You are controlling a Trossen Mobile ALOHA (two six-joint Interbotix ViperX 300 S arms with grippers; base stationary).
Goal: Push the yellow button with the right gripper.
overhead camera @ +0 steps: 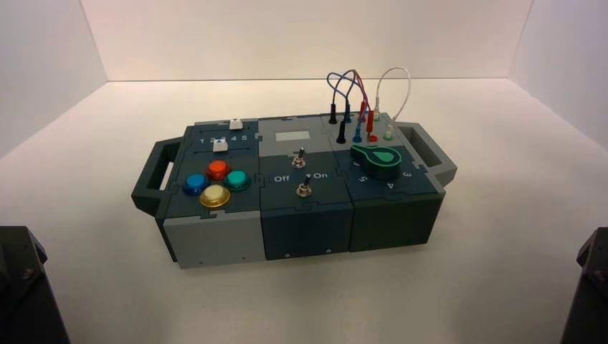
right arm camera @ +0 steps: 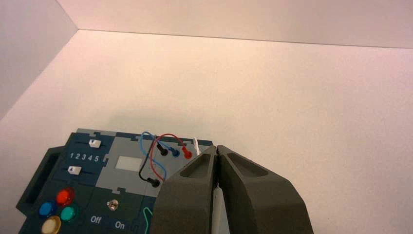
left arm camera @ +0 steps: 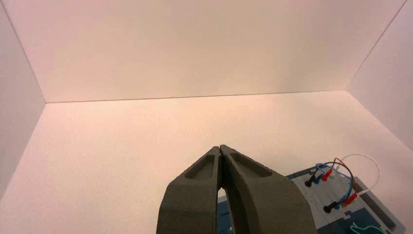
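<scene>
Pale desk (overhead camera: 304, 301) under the box (overhead camera: 301, 172), laid face-up to offer its controls; right pincer (right arm camera: 217, 147) off to its right, tips pressed together, likely for poking yellow button (overhead camera: 215, 195), front-left; left pincer (left arm camera: 220, 147) parked left.

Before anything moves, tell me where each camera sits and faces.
High view: above and behind the arms, facing down at the box.
Left wrist: on the left arm, facing the back wall; its shut fingers show.
Right wrist: on the right arm, facing past the box; its shut fingers show.
Both wrist views share the wires.
</scene>
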